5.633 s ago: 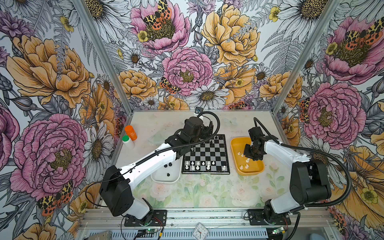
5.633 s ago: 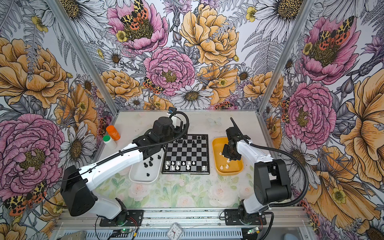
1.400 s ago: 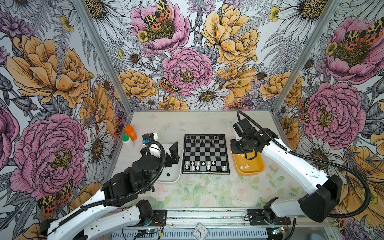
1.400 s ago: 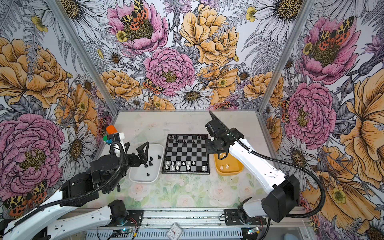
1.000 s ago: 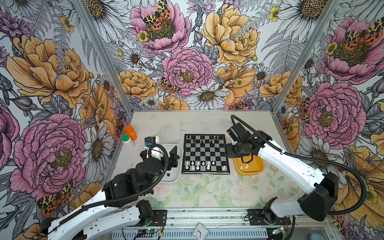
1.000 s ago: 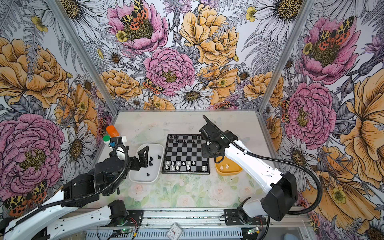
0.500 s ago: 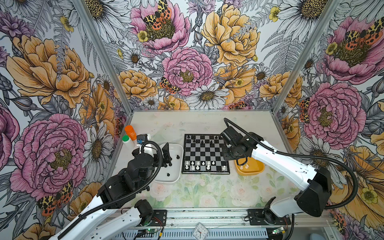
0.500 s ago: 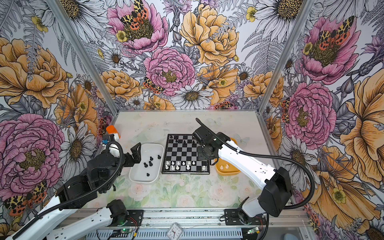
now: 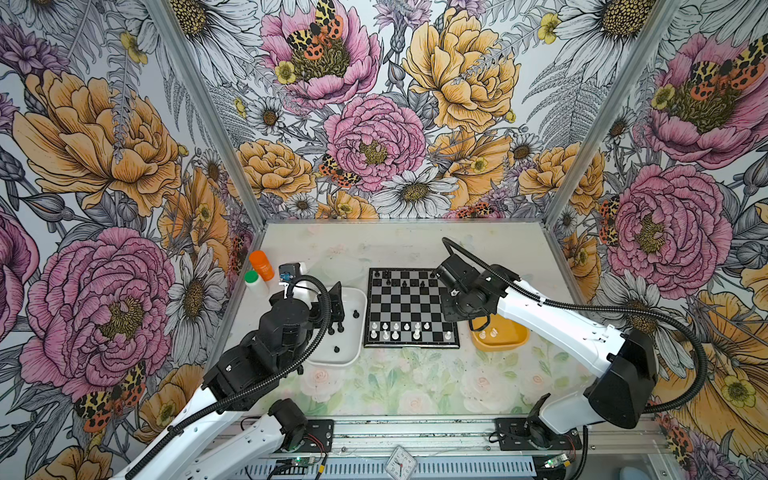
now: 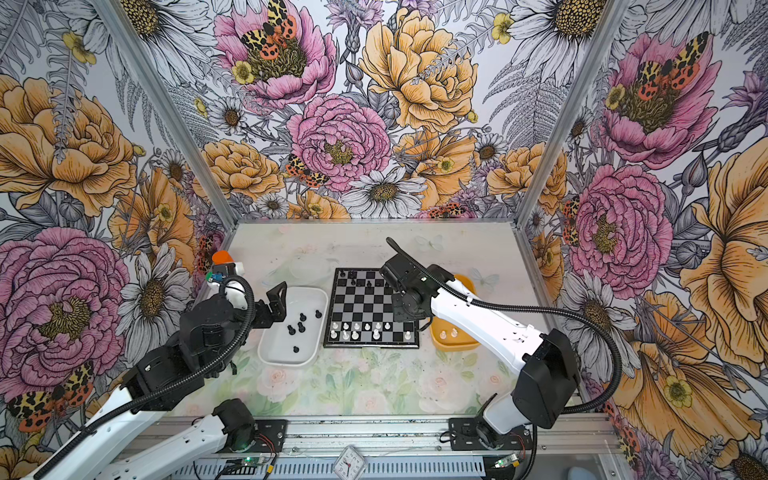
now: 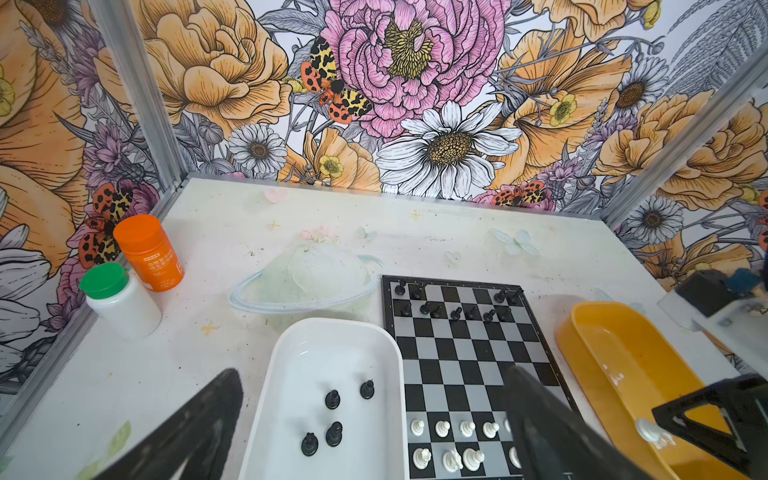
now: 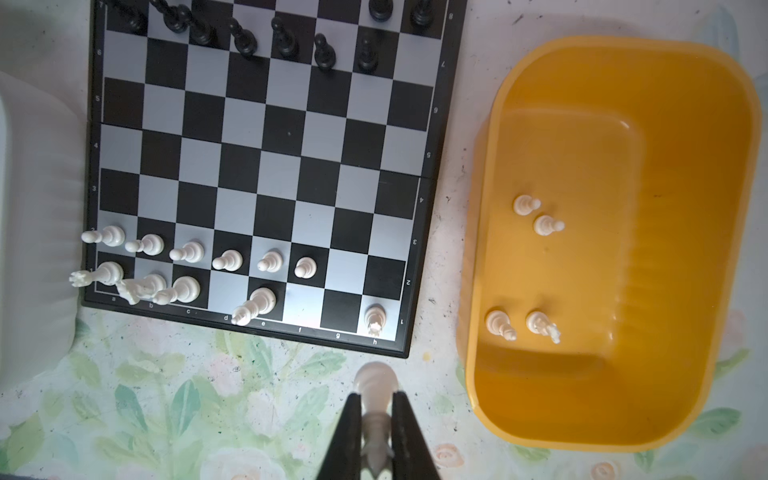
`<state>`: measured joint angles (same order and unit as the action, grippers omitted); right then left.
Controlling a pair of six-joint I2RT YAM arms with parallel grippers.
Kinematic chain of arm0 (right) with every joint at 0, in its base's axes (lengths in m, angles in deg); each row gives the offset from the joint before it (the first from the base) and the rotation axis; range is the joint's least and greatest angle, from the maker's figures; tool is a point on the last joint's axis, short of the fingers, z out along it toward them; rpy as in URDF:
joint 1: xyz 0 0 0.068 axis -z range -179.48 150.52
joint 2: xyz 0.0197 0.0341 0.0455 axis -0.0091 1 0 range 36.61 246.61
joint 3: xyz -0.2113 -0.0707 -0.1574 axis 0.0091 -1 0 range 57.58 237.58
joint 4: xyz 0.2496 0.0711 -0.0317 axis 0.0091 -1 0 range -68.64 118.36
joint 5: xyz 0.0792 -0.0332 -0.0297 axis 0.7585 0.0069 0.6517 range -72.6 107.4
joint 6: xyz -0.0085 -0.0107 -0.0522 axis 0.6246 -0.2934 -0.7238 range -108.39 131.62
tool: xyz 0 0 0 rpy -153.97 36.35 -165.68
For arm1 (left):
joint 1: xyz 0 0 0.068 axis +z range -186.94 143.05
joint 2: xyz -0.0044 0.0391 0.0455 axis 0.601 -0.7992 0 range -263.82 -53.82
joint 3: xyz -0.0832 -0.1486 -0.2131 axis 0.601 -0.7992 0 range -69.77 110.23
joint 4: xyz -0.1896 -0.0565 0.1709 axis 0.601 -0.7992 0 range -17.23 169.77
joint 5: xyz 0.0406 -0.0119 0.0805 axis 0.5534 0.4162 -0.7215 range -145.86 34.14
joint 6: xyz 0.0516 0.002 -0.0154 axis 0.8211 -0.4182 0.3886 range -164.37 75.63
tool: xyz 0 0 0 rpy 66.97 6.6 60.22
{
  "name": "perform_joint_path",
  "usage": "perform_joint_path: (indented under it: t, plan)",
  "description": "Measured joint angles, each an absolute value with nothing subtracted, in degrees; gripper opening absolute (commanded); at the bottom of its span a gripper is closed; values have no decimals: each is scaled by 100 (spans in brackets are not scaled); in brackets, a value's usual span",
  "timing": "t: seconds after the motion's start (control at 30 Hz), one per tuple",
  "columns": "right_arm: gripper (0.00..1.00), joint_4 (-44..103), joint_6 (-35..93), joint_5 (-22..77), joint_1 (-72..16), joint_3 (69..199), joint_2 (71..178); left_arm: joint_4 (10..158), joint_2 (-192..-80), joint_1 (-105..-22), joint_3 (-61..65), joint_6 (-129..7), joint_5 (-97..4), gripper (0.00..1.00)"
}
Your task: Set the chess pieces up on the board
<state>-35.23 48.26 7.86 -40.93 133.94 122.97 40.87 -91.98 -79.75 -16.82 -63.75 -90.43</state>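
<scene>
The worktop [image 9: 399, 245] is pale, printed with faint roses and leaves toward its near edge. The board [image 9: 411, 307] lies flat at its middle. A white tray [image 9: 328, 361] sits just beside the board on the left in both top views, and a yellow tray [image 9: 507, 342] sits near its right. By the left wall stand an orange bottle [image 9: 262, 266] and a green-capped white bottle [image 9: 254, 283], close together. Behind the white tray is a pale ringed shape [image 11: 307, 278]; whether it is print or object is unclear.

board [image 9: 411, 307] black-silver chequered | white chess piece [image 12: 374, 386] | white tray [image 11: 332, 357] | yellow tray [image 12: 685, 249]
</scene>
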Motion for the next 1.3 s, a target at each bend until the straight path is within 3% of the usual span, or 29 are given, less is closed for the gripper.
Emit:
perform_joint_path:
  t: [0.63, 0.9, 1.1, 1.3]
  plan:
    - [13, -3523, 4828, 911, -4078, 13955, 13222, 5821, -10395, -5757, -1983, -6393, -7325, 99]
    - [13, -3523, 4830, 987, -4065, 14255, 13303, 6050, -11200, -5582, -1747, -6342, -6665, 99]
    - [13, -3528, 4819, 1016, -4073, 14478, 13392, 6068, -10948, -5582, -1752, -6279, -6602, 99]
    - [12, -3523, 4778, 1040, -4233, 14784, 13626, 5884, -9967, -5630, -1968, -6281, -6630, 99]
